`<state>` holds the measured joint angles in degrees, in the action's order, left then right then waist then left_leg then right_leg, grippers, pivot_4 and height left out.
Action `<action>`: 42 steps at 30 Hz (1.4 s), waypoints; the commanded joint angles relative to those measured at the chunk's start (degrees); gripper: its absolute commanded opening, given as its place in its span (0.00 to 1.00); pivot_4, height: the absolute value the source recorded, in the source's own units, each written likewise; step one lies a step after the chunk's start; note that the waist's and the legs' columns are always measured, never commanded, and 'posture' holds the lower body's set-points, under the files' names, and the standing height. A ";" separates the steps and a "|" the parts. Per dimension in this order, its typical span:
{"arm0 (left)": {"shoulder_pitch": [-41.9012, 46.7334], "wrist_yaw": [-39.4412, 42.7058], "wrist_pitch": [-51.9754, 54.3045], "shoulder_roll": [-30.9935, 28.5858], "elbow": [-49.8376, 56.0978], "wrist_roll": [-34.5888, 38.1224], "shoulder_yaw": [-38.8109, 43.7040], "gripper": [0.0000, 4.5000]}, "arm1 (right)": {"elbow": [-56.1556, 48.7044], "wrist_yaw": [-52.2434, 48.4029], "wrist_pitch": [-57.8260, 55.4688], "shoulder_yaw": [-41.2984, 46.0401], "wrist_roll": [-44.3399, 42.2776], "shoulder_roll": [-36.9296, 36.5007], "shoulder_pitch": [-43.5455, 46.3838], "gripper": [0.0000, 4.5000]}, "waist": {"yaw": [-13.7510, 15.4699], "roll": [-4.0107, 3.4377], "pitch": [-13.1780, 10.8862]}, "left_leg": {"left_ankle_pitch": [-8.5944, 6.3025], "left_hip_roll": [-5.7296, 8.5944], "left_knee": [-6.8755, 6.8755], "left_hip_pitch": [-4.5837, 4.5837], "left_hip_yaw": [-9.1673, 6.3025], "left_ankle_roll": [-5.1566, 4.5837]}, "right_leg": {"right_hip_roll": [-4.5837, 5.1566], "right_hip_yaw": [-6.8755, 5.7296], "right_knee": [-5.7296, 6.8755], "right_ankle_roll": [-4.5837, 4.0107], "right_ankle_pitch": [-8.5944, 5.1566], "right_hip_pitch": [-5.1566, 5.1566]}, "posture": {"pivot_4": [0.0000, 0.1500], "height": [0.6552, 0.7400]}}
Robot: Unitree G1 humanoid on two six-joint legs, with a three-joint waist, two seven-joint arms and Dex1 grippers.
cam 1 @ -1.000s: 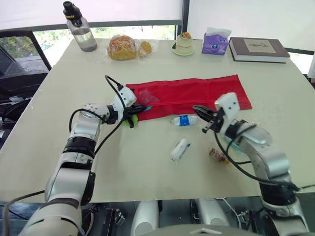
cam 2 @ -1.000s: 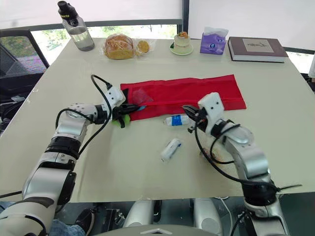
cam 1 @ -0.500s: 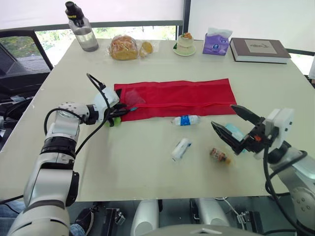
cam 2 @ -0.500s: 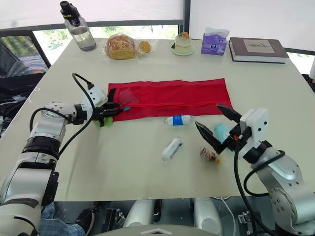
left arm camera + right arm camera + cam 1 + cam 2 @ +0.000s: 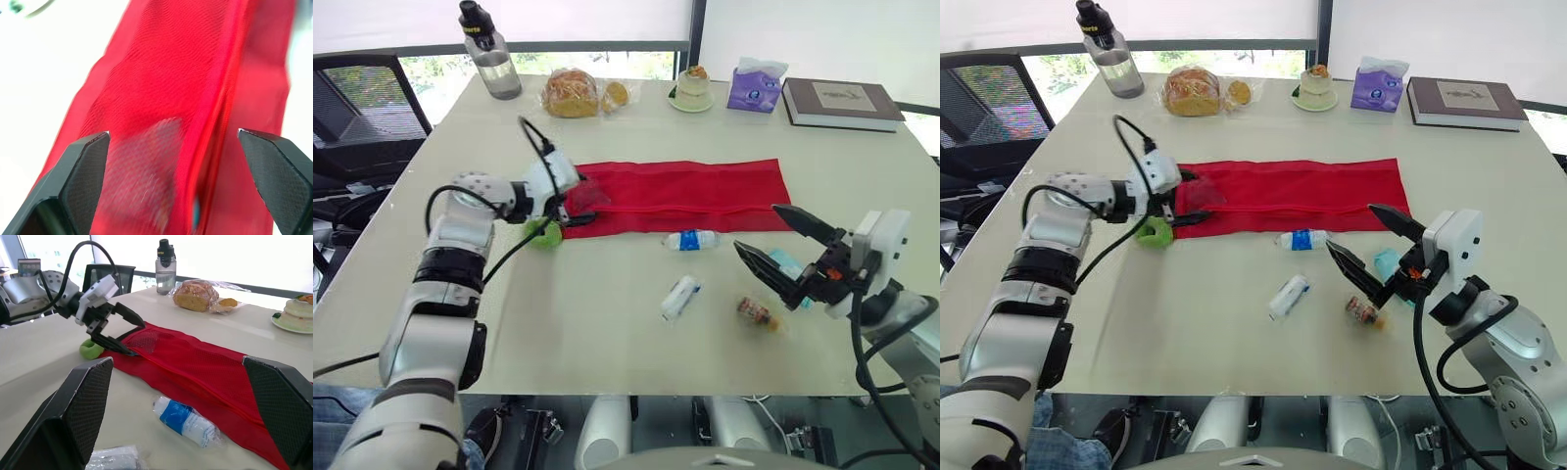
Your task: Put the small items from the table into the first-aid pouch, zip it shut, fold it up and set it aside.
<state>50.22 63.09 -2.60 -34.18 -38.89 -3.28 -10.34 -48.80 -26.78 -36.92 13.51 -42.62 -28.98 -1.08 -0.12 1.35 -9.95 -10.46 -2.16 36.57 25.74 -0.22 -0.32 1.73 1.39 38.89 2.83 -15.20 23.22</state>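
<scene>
Drawn back from the long red mesh pouch (image 5: pixel 695 191) at centre frame, my right gripper (image 5: pixel 755 226) hangs wide open at lower right, nearest the small teal packet just below it; my left gripper (image 5: pixel 579 204), also open, sits at the pouch's left end.

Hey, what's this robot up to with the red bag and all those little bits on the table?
The robot is meant to pack small first-aid things into the red pouch, which lies flat on the table. Its left hand, fingers open, is at one end of it, beside a green roll. Its right hand hovers open near the loose items: a blue-labelled bottle, a white roll, a brown vial and a teal packet.
</scene>
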 commanded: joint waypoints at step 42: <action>14.67 -18.44 -11.04 15.17 -24.68 -9.05 -1.92 0.02 | -2.06 5.00 -0.04 7.10 -5.30 -11.28 -3.70 1.00 | -0.49 0.04 -0.02 | -0.01 -0.02 0.44 0.00 -0.15 -0.01 | -0.13 -0.03 0.04 0.15 0.08 -0.24 | 1.00 1.00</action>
<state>64.14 44.07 -13.26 -18.19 -66.55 -13.51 -13.51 -50.35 -20.91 -38.37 18.62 -47.81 -39.71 -4.75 -0.60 1.39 -9.96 -10.47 -2.18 37.01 25.74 -0.38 -0.33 1.60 1.35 38.94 2.97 -15.12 22.98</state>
